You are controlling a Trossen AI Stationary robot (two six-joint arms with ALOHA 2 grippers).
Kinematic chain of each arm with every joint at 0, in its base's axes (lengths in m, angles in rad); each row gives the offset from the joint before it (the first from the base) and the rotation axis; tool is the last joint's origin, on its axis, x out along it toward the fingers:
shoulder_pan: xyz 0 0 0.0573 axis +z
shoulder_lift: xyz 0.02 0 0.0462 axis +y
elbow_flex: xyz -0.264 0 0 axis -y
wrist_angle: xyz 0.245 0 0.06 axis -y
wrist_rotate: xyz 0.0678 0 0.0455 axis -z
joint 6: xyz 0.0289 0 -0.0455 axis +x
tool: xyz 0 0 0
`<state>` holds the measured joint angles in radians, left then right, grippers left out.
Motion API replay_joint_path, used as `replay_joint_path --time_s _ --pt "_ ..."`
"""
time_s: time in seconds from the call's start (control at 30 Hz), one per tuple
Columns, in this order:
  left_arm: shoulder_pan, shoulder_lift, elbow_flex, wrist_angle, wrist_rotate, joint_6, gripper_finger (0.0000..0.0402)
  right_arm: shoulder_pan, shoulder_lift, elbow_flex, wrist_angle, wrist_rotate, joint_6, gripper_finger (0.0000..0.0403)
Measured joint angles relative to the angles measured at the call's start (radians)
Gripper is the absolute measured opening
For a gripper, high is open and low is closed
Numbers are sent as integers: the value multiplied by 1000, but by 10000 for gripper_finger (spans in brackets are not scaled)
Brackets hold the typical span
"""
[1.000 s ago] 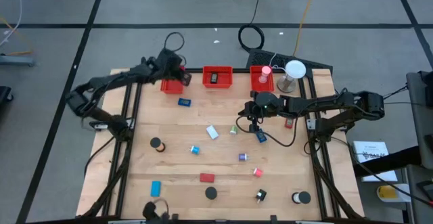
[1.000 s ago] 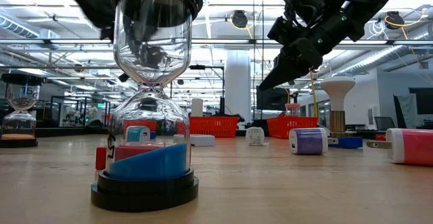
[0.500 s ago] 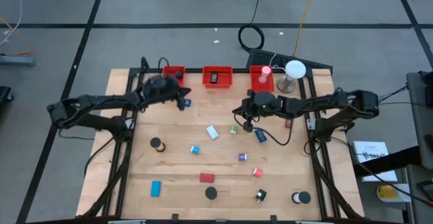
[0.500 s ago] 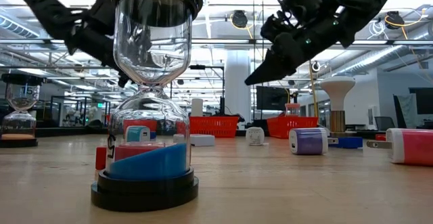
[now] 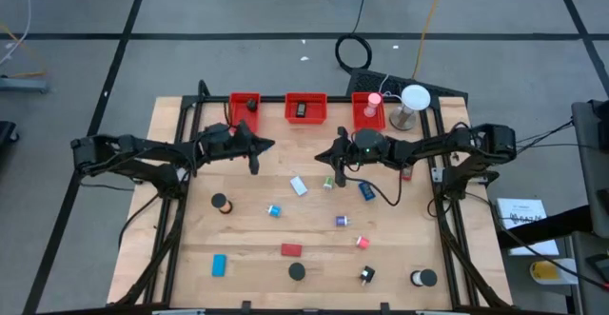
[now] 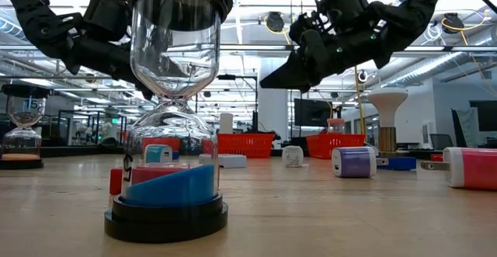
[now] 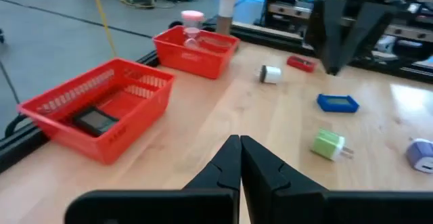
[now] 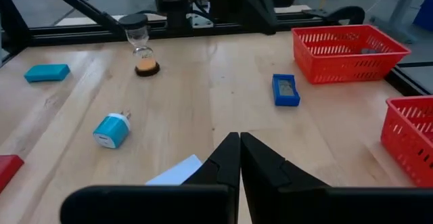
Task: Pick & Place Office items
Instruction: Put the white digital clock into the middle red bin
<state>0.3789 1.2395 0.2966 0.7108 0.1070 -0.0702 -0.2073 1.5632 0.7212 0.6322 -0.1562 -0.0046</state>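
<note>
Wooden table has bare boards between both grippers — left gripper and right gripper, jaws together, empty — above scattered small office items; three red mesh bins line its far edge.

Three red mesh bins sit beyond the black claws, a green plug and blue block lie ahead of the left claw, on pale wood table.

Three red bins, one white lamp, two arms — about a dozen small office items
</note>
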Motion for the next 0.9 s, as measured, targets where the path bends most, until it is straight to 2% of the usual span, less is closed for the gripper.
replay_joint_path --time_s 0.2,0.5,0.7,0.9 --pt "-79 51 12 -5 1 -15 27 0 3 0 7 -2 3 6" --pt "-204 170 96 -25 25 -41 70 0 3 0 -14 -2 -12 6" --pt "-250 278 230 -208 27 -21 139 0 3 0 -41 -2 -18 6" --pt "-251 374 390 -401 70 101 228 0 3 0 -65 -2 -34 6"
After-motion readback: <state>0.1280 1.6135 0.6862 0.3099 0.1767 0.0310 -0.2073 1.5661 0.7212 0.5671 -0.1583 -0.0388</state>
